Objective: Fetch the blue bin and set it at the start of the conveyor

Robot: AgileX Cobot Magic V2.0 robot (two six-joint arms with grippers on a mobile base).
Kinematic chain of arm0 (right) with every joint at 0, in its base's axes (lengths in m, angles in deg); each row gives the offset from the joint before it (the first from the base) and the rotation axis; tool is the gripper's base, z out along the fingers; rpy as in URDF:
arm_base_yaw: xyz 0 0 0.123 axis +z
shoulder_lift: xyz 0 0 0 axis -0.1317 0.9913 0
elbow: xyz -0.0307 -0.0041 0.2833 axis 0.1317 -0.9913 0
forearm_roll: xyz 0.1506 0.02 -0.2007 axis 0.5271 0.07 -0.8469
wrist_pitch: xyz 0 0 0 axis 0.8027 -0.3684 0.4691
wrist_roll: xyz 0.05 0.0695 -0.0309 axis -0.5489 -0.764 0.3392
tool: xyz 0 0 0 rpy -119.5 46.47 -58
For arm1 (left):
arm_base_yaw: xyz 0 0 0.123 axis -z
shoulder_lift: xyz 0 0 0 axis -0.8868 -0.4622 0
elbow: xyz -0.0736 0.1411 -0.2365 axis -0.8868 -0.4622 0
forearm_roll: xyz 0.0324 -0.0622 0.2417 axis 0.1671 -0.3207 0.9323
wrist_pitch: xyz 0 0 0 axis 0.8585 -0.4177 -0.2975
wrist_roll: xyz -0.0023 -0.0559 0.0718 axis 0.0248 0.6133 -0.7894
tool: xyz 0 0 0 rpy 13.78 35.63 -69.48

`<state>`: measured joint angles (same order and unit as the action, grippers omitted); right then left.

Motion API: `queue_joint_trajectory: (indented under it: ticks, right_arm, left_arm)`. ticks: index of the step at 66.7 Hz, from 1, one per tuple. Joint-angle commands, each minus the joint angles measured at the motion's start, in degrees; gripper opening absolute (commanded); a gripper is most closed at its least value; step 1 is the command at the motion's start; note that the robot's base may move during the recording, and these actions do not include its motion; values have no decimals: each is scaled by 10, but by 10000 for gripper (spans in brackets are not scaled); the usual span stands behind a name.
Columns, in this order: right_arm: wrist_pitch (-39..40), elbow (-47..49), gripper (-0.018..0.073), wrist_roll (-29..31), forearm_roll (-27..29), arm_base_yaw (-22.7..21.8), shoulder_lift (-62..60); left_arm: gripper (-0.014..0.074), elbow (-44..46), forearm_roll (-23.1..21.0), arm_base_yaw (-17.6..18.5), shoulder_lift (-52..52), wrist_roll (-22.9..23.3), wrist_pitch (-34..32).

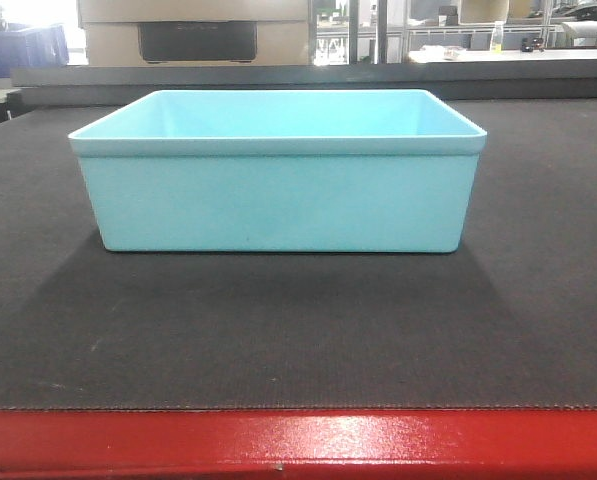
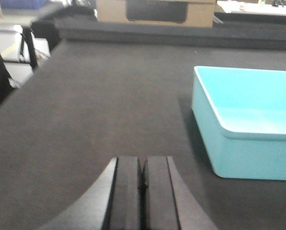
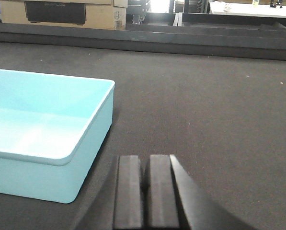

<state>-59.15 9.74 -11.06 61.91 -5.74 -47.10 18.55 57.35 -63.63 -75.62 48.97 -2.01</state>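
The blue bin (image 1: 278, 170) sits square on the conveyor start (image 1: 278, 330), seemingly delivered, flanked by the closed, empty left claw (image 2: 143, 178) and right claw (image 3: 146, 178).

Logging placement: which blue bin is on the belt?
The pale turquoise bin, resting upright on the dark grey belt near its red edge strip; the dark blue bin sits far behind, off the belt.

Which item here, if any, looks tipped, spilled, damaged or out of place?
Nothing stands out. The blue bin sits upright, flat and empty on the dark conveyor belt, square to its red edge strip. Left pincer and right pincer are shut, clear of it.
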Motion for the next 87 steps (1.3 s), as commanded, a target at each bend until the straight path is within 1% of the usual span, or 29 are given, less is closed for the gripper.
queue_joint_trajectory:
  ticks: [1,5,9,14,15,17,19,25,31,82,87]
  right_arm:
    - [14,-1,-162,4,-3,-2,-2]
    - [14,-1,-162,4,-3,-2,-2]
    - [14,-1,-162,4,-3,-2,-2]
    - [16,-1,-162,4,-3,-2,-2]
    - [16,-1,-162,4,-3,-2,-2]
    - [16,-1,-162,4,-3,-2,-4]
    - [18,-1,-162,4,-3,-2,-4]
    - [24,-1,-162,4,-3,-2,-4]
    - [27,-1,-162,4,-3,-2,-4]
    - [30,-2,-162,4,-4,-2,-4]
    - [27,-2,-162,6,-3,-11,-16]
  left_arm:
    - [-111,-50,-20,-28,43,-40,-75]
    - [-111,-93,-20,-39,80,-40,-126]
    - [-111,-138,-20,-45,118,-40,-160]
    - [-111,-185,-20,-45,118,-40,-198]
    - [-111,-185,-20,-45,118,-40,-219]
    - [-111,-185,-20,-43,118,-40,-230]
    - [-111,-185,-20,-42,118,-40,-188]
    - [-111,-185,-20,-42,118,-40,-172]
    - [-111,-185,-20,-42,118,-40,-180]
    - [-111,-185,-20,-42,118,-40,-180]
    - [-111,-185,-20,-42,118,-40,-180]
